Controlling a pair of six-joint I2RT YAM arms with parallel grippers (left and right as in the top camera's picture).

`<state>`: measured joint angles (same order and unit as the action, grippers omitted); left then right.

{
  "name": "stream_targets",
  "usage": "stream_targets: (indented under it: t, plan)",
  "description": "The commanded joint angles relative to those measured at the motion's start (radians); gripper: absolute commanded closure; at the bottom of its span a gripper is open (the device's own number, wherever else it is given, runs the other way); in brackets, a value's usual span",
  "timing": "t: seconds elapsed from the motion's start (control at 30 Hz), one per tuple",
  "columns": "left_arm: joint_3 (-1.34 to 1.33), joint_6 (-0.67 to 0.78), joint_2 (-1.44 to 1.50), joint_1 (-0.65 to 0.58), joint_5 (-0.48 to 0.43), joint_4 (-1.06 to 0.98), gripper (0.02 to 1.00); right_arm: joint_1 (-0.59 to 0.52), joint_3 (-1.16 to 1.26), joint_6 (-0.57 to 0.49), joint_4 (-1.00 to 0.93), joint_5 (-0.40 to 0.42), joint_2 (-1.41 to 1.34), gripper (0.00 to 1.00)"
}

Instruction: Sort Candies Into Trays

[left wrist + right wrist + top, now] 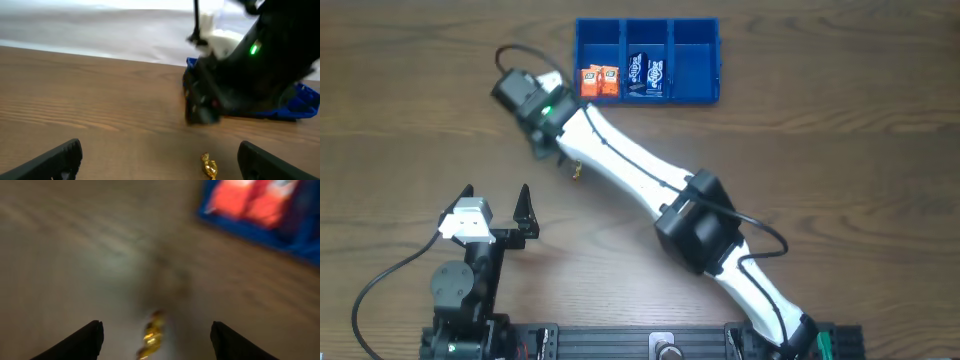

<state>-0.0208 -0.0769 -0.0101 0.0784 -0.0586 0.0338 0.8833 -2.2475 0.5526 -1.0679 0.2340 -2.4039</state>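
- Brown wood-grain table (400, 120) carries a blue tray (695, 70) near its far edge, split into three compartments side by side.
- Orange candies (600, 82) lie in the tray's left compartment, and dark blue candies (647, 75) lie in the middle one.
- One gold candy (577, 172) lies on the bare table, outside the tray and nearer the arm bases than the tray's left compartment. In the top view it sits just beside the white forearm of the right arm (630, 170).
- The right arm reaches from its base diagonally across the middle of the table, with its wrist close to the tray's left front corner.
- The right gripper (156, 329) has its fingers spread wide apart and grips nothing. In its wrist view the gold candy shows low between the two fingers. That view is blurred, so the candy seems to lie on the wood clear of both fingers, not touching either.
- The left gripper (497, 200) is on the left side of the table, near its own base and well apart from the tray. Its fingers stand apart with nothing between them.
- In the left wrist view the gold candy lies on the wood ahead of the left gripper, with the right arm's dark gripper beyond it in front of the tray.
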Motion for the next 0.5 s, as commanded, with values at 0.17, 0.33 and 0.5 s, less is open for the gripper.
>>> stream_targets:
  t: [0.17,0.33,0.5]
  plan:
    - [0.015,0.010,0.006,-0.007,-0.010,0.041,0.020,-0.016,0.049,0.179,-0.026,-0.050,-0.084,0.316]
    - [0.015,0.010,0.006,-0.007,-0.010,0.041,0.020,-0.016,0.049,0.204,-0.049,-0.083,-0.118,0.323]
    - [0.015,0.010,0.006,-0.007,-0.010,0.041,0.023,-0.016,0.049,0.211,-0.056,-0.087,-0.127,0.441]
